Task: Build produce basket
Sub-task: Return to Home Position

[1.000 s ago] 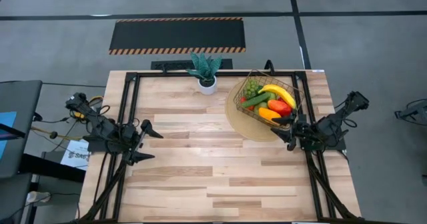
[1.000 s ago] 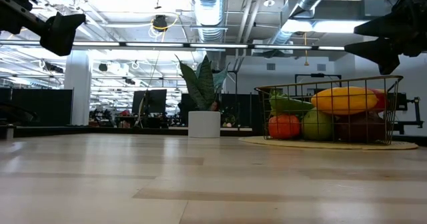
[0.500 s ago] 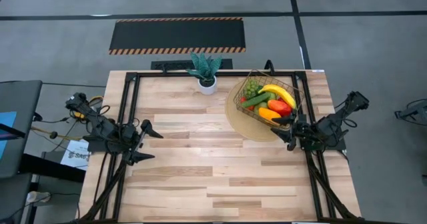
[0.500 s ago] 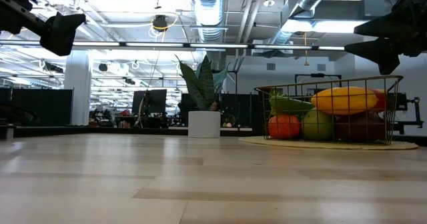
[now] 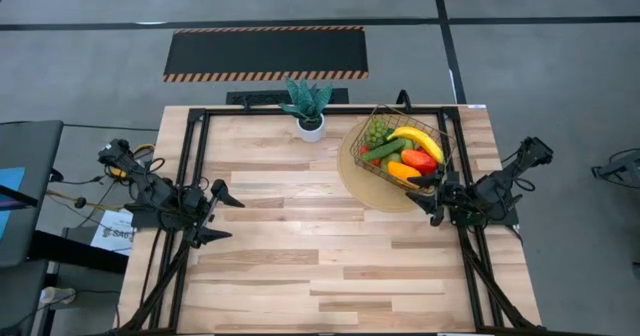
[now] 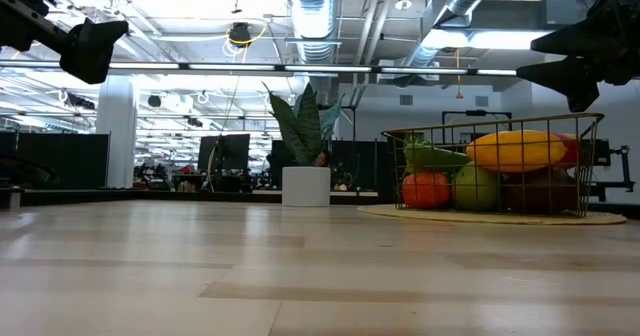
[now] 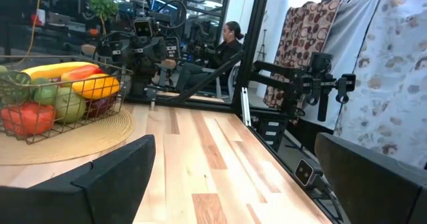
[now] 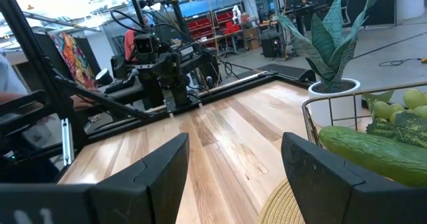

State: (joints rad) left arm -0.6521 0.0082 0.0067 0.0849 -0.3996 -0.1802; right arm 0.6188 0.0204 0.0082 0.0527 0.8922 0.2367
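The gold wire basket (image 5: 440, 138) stands on a round tan mat (image 5: 352, 172) at the table's far right. It holds the produce: a yellow banana (image 5: 419, 140), grapes (image 5: 376, 133), a cucumber (image 5: 384, 150), red and orange peppers (image 5: 412, 163). In the low view a red tomato and a green pear (image 6: 476, 188) show through the mesh. My right gripper (image 5: 428, 196) hangs open just beside the basket's near corner, touching nothing. My left gripper (image 5: 218, 216) hangs open over the table's left side, pointing level, nothing between its fingers.
A spiky green plant in a white pot (image 5: 309, 109) stands at the far edge, left of the mat. A black frame (image 5: 196, 156) runs along the table's left, far and right sides. The bare wooden top (image 5: 320, 246) lies between the arms.
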